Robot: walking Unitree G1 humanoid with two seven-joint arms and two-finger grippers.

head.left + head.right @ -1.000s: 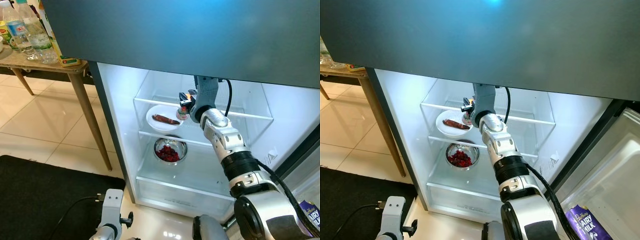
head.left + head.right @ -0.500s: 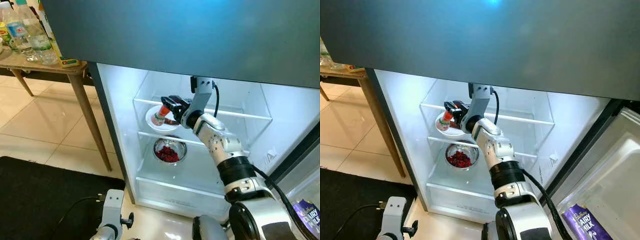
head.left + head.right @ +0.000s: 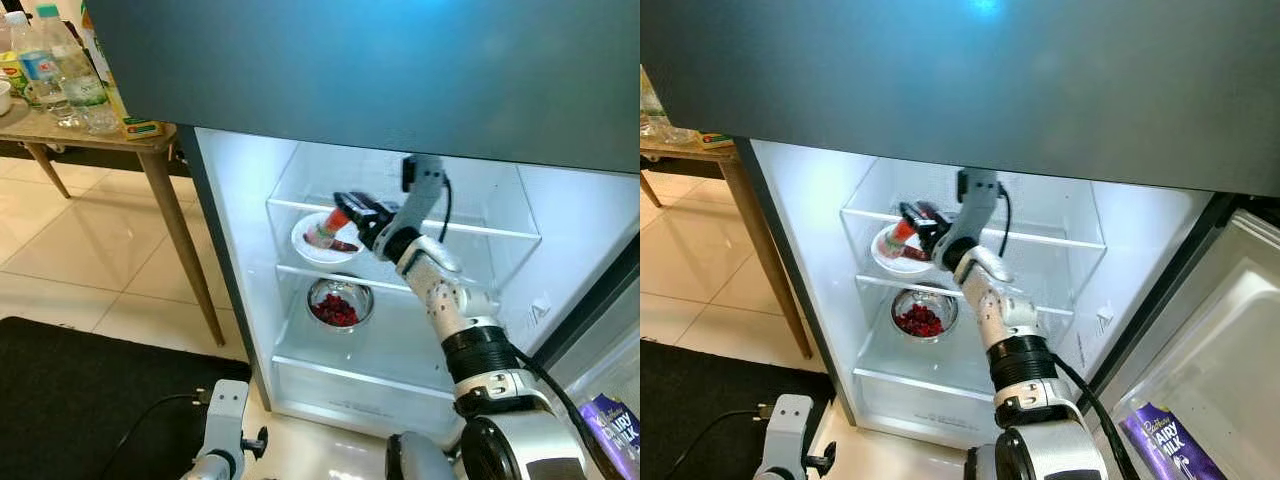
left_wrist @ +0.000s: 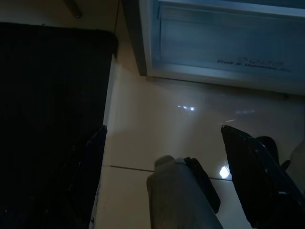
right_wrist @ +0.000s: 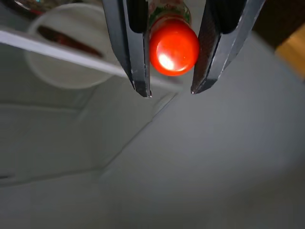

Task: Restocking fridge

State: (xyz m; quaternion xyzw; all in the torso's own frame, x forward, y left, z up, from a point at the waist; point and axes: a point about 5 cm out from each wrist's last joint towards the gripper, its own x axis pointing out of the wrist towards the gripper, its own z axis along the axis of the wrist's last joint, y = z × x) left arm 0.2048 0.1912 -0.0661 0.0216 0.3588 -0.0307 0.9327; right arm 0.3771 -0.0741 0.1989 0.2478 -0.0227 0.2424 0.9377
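While our right gripper clamped the small red-capped sauce bottle, the bottle lay tilted, its long axis running down-left from the fingers, hanging over the white plate with the sausage on the middle glass shelf. Glossy round cap, slim body. Our left gripper hung spread above tiled floor.
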